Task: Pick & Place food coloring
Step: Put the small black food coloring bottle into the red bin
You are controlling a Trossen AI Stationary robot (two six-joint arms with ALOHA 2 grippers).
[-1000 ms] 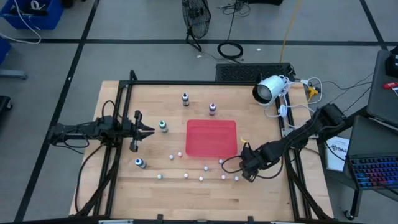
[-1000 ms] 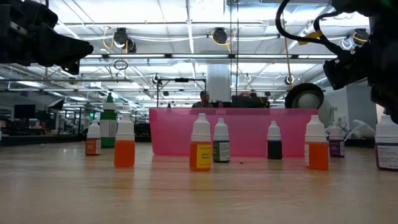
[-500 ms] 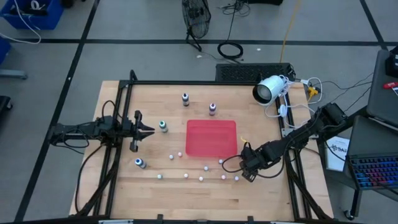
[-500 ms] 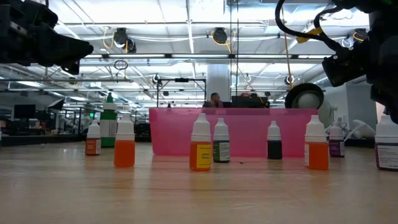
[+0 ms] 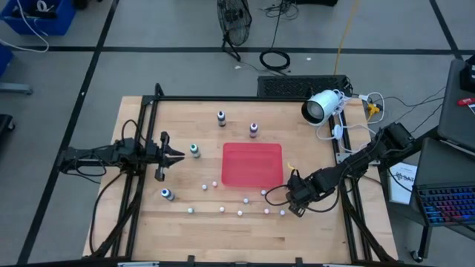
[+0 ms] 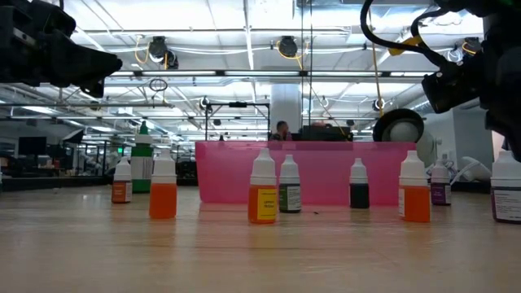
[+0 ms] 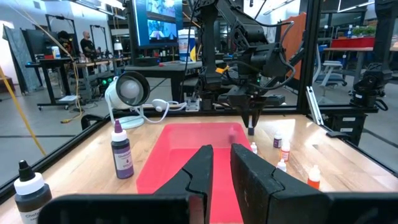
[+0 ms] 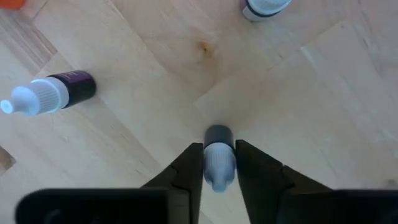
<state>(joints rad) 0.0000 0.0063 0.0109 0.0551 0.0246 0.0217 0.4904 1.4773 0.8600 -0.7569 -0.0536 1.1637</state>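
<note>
- The right pincer (image 5: 292,199) hangs low over the near right part of the table (image 5: 312,156), just right of the red tray (image 5: 252,164), pointing straight down
- In the right wrist view its two fingers (image 8: 186,167) stand on either side of the whitish cap of one small bottle (image 8: 217,155) with a dark body; they look to be touching or nearly touching the cap, so the grip seems to be closing, not yet proven firm
- To do this step well, I would let the fingers finish closing on the cap and neck squarely, with the bottle centred between them, before any lift; a squeeze off centre could tip so light a bottle
- Then lift straight up, since a purple-bodied bottle (image 8: 53,94) and another one (image 8: 264,6) stand near and a sideways drag could knock them
- The tray is close by on the left, so the carry is short; clear its wall before lowering
- The left pincer (image 5: 172,156) waits at the left side of the table, fingers slightly open and holding nothing, near a green-bodied bottle (image 5: 194,150)
- Other small bottles stand in a row along the near edge and two more (image 5: 221,117) stand beyond the tray's far side; the tray looks to hold none so far
</note>
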